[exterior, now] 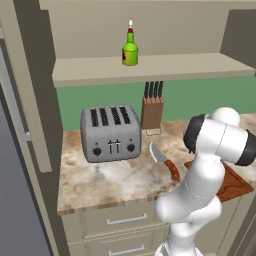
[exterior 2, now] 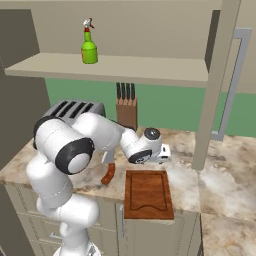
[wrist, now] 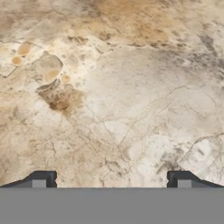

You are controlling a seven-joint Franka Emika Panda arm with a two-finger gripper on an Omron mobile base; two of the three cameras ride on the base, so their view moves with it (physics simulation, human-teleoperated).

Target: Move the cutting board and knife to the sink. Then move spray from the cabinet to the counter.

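Tool over bare bench, board not yet taken

Tool (wrist: 111, 181) fingers apart, holding nothing, above marbled bench (wrist: 113, 87). Cutting board (exterior 2: 148, 194) lies lower centre in the right base view; knife (exterior: 165, 160) just left of it. Step: reaching for board. Next: shift tool onto board edge.

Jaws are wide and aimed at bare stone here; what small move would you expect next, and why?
Probably a short shift toward the cutting board to line up over its edge. The gripper is open with nothing between the jaws, facing bare counter. The board lies flat at the counter's front edge, the knife beside it, both untouched.
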